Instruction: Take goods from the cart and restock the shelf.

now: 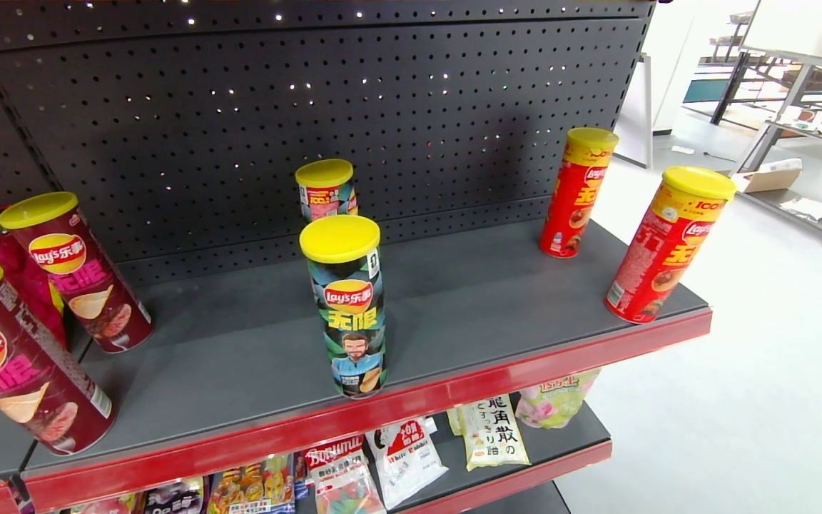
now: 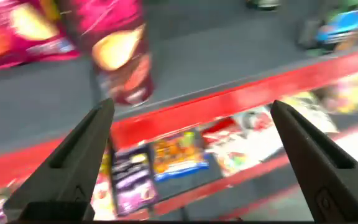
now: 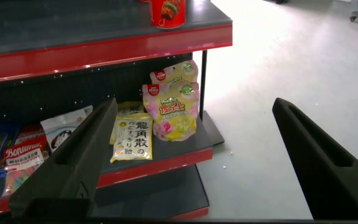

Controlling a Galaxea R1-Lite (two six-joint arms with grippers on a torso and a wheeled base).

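Black perforated metal backing fills the upper half of the head view, and below it runs the grey steel shelf with its glossy red front lip. Stock stands upright, sorted by flavour into lanes running front to back: two maroon cardboard crisp tubes with yellow plastic lids at the left edge of the frame, two dark blue-green tubes in the centre, and two red tubes at the right. Each front tube sits close to the lip with its label outward, likely so shoppers can read it. Wide bare stretches between the lanes look like the slots that restocking is meant to fill. On the lower tier, at the bottom of the frame, flat plastic snack packets lie overlapping. The left tool is spread wide and holds nothing, facing the lip below a maroon tube. The right tool is likewise spread and empty, facing the lower tier's packets. By my reading, no goods are in hand yet.
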